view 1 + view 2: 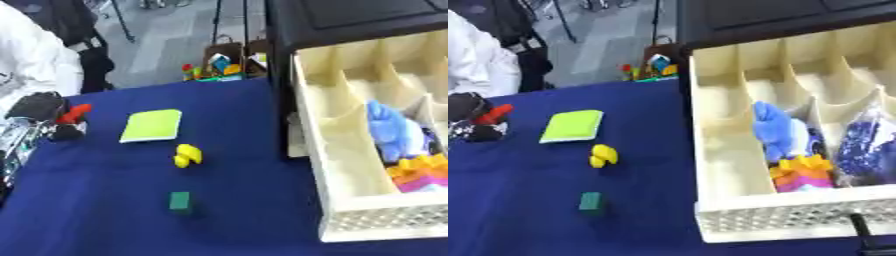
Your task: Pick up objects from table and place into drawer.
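Seemingly light, stiff and small, the green block (180, 200) sits low on the table (96, 220) left of the drawer (350, 165), best pinched across its flat sides, though neither hand shows clearly, so their fingers cannot be judged.

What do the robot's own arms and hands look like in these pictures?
The left hand, at the left edge, looks black and bulky; the left arm below it shows silver metal parts. Of the right hand perhaps only a thin black piece shows, in the lower right corner. I see no markings.
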Robot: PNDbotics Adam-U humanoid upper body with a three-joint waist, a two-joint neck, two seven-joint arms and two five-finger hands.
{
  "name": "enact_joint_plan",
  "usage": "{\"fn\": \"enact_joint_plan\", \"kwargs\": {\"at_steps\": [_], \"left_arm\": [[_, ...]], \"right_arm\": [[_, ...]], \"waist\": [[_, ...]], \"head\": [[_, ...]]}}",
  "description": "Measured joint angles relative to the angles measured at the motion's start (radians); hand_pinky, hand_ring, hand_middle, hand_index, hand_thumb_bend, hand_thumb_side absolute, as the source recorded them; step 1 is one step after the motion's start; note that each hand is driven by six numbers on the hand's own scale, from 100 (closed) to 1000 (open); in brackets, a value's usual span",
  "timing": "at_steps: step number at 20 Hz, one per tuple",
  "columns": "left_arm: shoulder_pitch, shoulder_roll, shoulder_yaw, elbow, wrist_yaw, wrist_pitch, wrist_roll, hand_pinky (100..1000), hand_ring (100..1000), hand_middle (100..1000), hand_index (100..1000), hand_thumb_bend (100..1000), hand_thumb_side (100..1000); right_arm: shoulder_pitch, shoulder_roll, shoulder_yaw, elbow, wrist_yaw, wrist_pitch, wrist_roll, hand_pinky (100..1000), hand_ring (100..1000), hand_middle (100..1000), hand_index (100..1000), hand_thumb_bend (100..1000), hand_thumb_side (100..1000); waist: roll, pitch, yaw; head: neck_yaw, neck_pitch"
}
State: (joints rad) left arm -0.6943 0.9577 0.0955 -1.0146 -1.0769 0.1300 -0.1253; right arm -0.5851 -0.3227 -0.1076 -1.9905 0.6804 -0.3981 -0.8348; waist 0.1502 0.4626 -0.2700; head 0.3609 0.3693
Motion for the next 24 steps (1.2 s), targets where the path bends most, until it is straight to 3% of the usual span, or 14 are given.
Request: {"fn": "enact_joint_plan", "kwargs": {"at_steps": [4,14,19,20,21,24], "left_arm": [[0.009,0.0,-0.006,-0.056,0.043,0.007,0.049,333,561,484,562,100,567],[0.051,0.003,-0.032,-0.228,0.265,0.006,0.146,286,527,448,521,100,572],[0.063,0.011,-0.053,-0.323,0.346,0.002,0.164,279,523,442,514,100,579],[0.065,0.011,-0.059,-0.348,0.361,0.0,0.167,275,520,436,511,100,638],[0.068,0.012,-0.064,-0.376,0.377,-0.002,0.169,273,519,435,511,100,574],[0.069,0.018,-0.078,-0.459,0.423,0.003,0.175,266,514,429,507,100,565]], "right_arm": [[0.01,0.0,-0.004,0.0,0.0,0.002,-0.002,572,622,577,774,100,1000],[0.032,0.002,-0.015,0.0,0.0,0.007,-0.007,571,619,583,772,100,1000],[0.036,0.005,-0.016,0.0,0.0,0.007,-0.007,569,617,587,771,100,1000],[0.038,0.009,-0.016,0.0,0.0,0.007,-0.007,568,617,588,770,100,1000],[0.04,0.01,-0.017,0.0,0.0,0.007,-0.007,568,617,588,770,100,1000],[0.041,0.012,-0.019,0.0,0.0,0.007,-0.007,567,616,591,769,100,1000]], "waist": [[-0.004,-0.026,0.013],[-0.013,-0.086,0.043],[-0.018,-0.103,0.052],[-0.02,-0.114,0.055],[-0.022,-0.126,0.058],[-0.026,-0.143,0.063]], "head": [[-0.011,0.012],[-0.047,0.043],[-0.059,0.053],[-0.062,0.057],[-0.065,0.061],[-0.071,0.068]]}}
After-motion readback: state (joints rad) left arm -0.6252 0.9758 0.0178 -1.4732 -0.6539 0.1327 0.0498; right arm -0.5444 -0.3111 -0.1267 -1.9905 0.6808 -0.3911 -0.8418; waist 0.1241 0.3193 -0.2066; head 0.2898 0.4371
